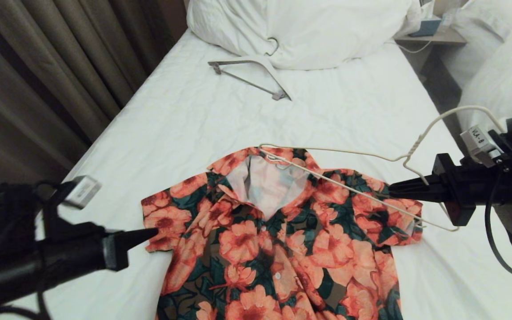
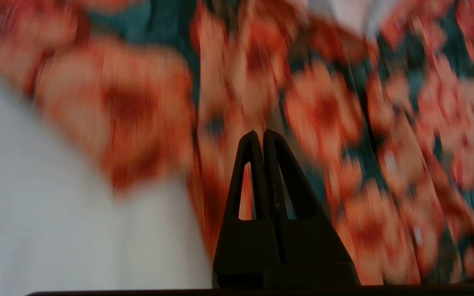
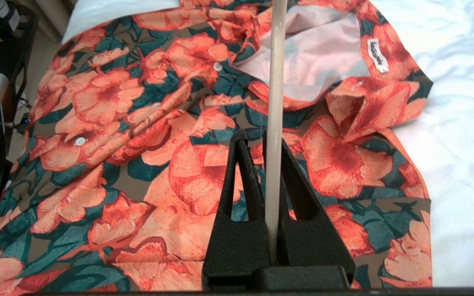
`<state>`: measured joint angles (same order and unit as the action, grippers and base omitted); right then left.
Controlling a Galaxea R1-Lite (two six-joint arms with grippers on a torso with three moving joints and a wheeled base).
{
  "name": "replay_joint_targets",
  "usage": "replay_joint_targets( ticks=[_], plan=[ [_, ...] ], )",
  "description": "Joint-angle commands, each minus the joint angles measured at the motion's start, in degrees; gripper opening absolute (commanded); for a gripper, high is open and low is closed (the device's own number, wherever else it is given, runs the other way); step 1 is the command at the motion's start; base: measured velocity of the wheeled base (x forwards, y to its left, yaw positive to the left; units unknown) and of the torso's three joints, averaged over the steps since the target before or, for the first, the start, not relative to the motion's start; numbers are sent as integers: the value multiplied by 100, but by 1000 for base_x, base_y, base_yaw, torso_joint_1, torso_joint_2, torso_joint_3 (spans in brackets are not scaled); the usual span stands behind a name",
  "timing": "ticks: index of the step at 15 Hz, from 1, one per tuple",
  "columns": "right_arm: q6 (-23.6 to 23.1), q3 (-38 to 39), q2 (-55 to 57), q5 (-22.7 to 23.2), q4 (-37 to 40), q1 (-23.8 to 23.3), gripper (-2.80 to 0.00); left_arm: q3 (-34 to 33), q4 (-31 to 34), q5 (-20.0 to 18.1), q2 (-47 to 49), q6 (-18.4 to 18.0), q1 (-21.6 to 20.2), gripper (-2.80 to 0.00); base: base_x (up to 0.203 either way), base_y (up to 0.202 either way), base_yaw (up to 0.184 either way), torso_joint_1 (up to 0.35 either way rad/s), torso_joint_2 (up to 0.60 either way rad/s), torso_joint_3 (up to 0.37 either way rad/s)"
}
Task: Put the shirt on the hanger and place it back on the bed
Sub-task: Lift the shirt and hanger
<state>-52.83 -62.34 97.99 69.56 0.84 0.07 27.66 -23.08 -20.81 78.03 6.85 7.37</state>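
On the bed [image 1: 185, 115]: one shirt [image 1: 282, 249], two hangers; right gripper [image 1: 391, 190] fingers clamp the hanger [image 1: 349, 153], left gripper [image 1: 154, 232] closed, empty.

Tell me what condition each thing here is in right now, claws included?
Orange-flowered short-sleeved shirt: lying flat on the bed, collar open, not yet on a hanger.
Thin cream wire hanger: held above the shirt, one end at the collar.
Right claw: shut on the wire hanger.
Left claw: shut, empty, beside the shirt's sleeve.
Thicker grey-white hanger: lying unused near the pillow.
White-sheeted bed: made, smooth.
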Motion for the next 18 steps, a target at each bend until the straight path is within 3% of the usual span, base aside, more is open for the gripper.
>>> replay_joint_targets(
  ticks=[1,5,6,9,12,18],
  plan=[
    [-34,5,-8,32,4,1,-280,1215,-366,-76,2180,205,133,-280,0,0,0,0,0,0],
    [-34,29,28,31,-4,-12,-280,2957,81,156,3055,777,395,-280,0,0,0,0,0,0],
    [-34,14,43,31,-5,-25,-280,3212,274,376,3144,895,479,0,0,0,0,0,0,0],
    [-34,16,28,31,-15,-8,-280,3998,905,916,3458,1122,640,0,0,0,0,0,0,0],
    [-31,44,-6,31,-7,-22,-280,4651,1668,1170,3575,1350,745,0,0,0,0,0,0,0],
    [-25,56,1,-13,-14,-42,-280,4679,1805,1404,3675,1758,1119,0,0,0,0,0,0,0]
  ],
)
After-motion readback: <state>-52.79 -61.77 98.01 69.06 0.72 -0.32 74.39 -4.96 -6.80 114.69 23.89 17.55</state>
